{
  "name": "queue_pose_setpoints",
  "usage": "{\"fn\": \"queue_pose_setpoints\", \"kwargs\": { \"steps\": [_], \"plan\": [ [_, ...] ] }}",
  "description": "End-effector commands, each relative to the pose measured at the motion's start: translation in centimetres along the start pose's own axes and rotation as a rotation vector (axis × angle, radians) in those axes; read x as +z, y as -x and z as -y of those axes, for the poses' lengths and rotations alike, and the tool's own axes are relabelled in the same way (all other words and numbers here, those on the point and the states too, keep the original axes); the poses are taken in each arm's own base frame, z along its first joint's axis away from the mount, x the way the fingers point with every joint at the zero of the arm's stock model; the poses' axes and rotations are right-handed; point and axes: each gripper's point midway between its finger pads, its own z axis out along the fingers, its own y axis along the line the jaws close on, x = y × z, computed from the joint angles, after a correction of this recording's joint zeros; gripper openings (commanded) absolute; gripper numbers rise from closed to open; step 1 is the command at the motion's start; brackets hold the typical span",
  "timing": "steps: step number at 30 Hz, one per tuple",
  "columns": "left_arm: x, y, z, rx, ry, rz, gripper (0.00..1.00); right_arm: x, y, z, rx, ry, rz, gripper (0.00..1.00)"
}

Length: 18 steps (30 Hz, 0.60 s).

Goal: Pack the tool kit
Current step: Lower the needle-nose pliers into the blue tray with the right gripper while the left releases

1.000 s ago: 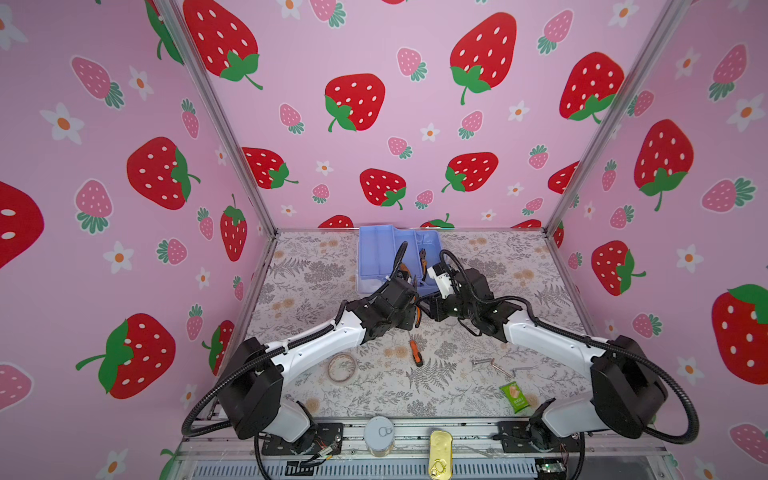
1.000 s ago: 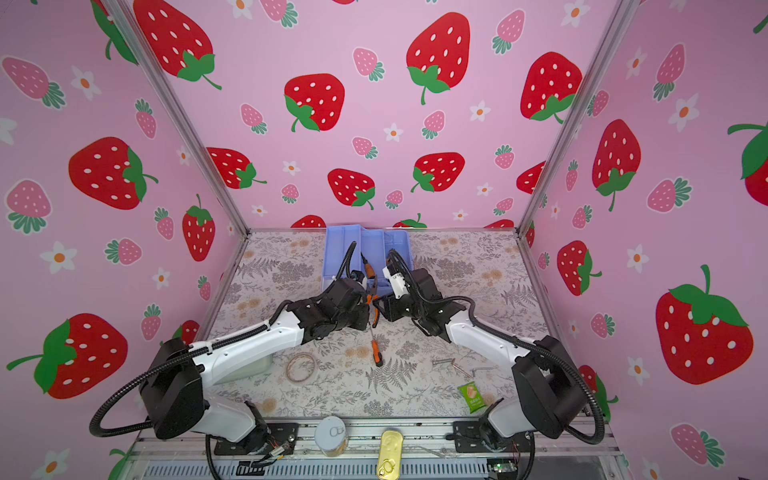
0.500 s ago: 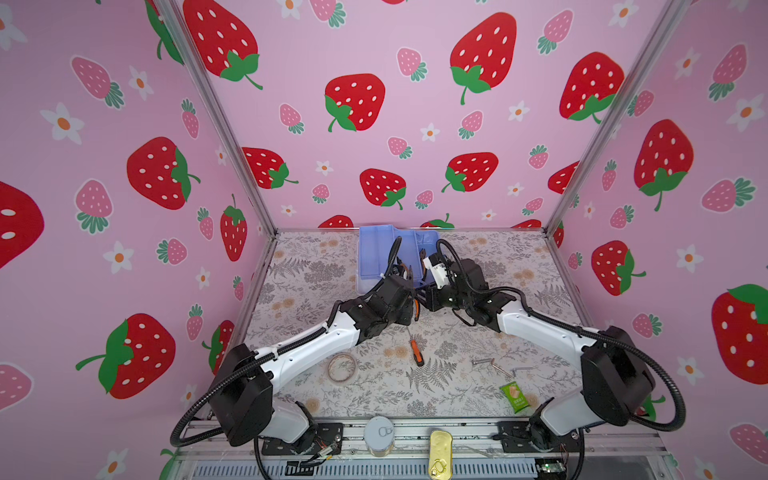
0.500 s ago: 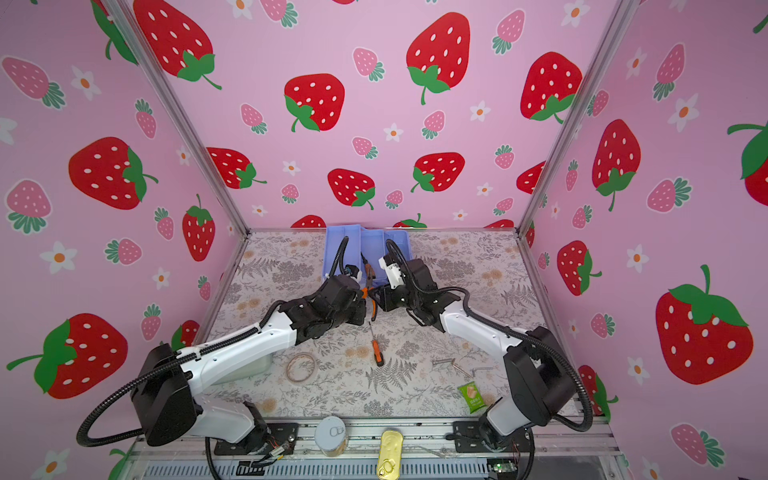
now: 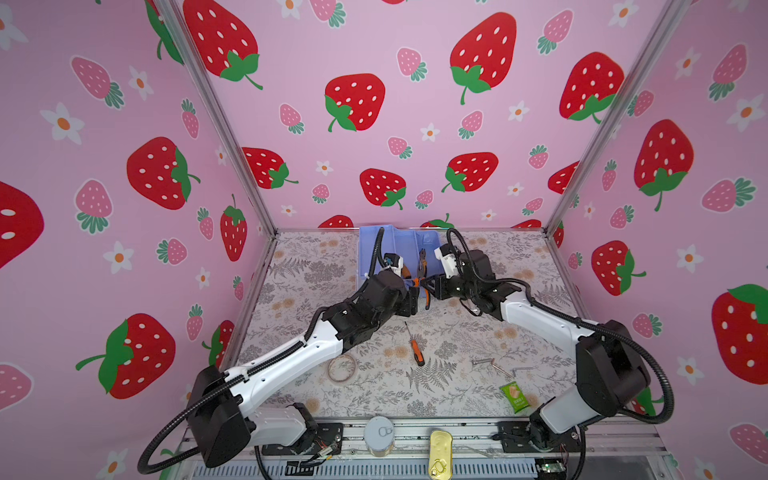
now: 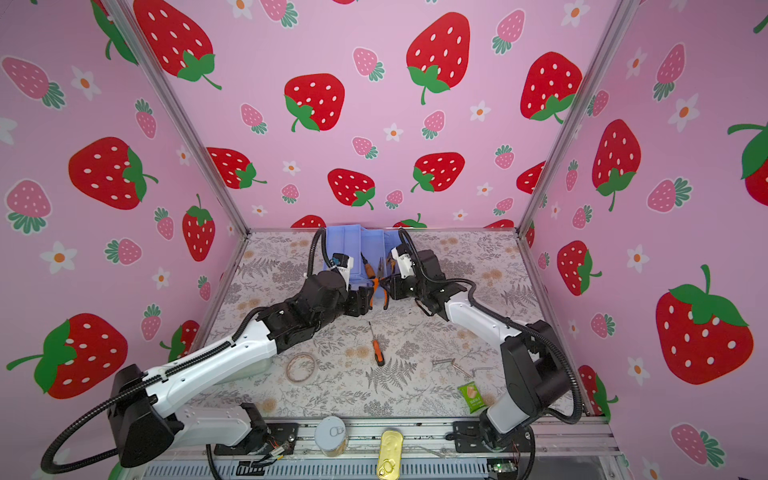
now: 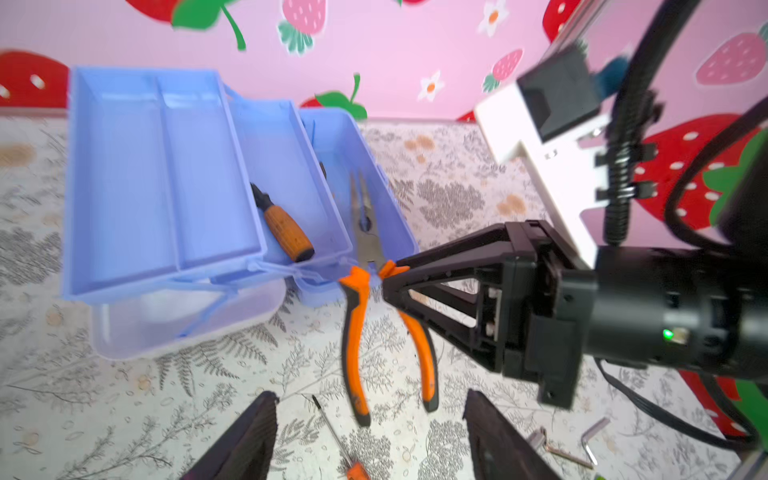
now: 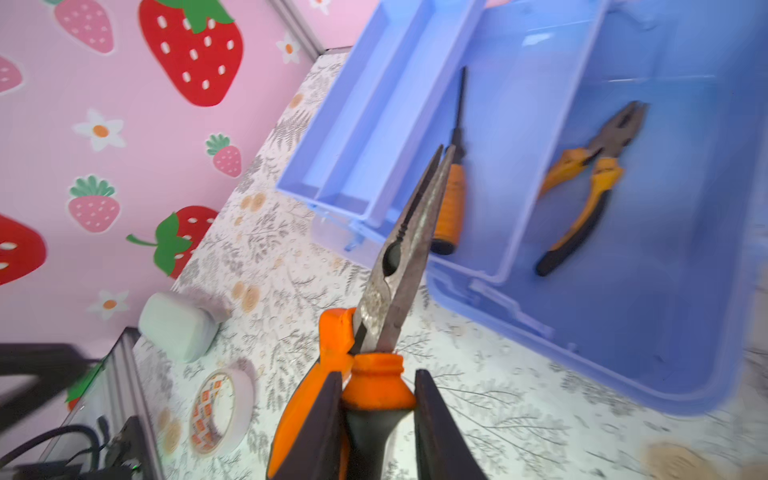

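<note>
At the centre of both top views, the right gripper (image 8: 376,374) pinches the long-nose pliers (image 8: 399,257) by a handle while the left gripper (image 7: 369,397) gapes empty; lowering them level, nose-first, into the open tool kit (image 5: 368,249) just above seems wisest.

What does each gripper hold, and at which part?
Right gripper: long-nose pliers, by one orange handle near the joint. Left gripper: open, holding nothing.
</note>
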Motion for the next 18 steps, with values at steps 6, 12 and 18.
{"fn": "queue_pose_setpoints", "kwargs": {
  "steps": [6, 12, 18],
  "plan": [
    [-3.5, -0.1, -6.8, -0.007, 0.269, 0.129, 0.76, -3.0, 6.3, 6.7, -0.088, -0.258, 0.109, 0.04],
    [-4.4, -1.7, -9.9, 0.002, 0.385, 0.129, 0.76, -0.5, 6.5, 10.6, -0.106, -0.390, 0.066, 0.04],
    [-4.1, -2.5, -11.4, 0.002, 0.423, 0.110, 0.76, 3.5, 6.6, 13.0, -0.121, -0.456, 0.000, 0.04]
  ]
}}
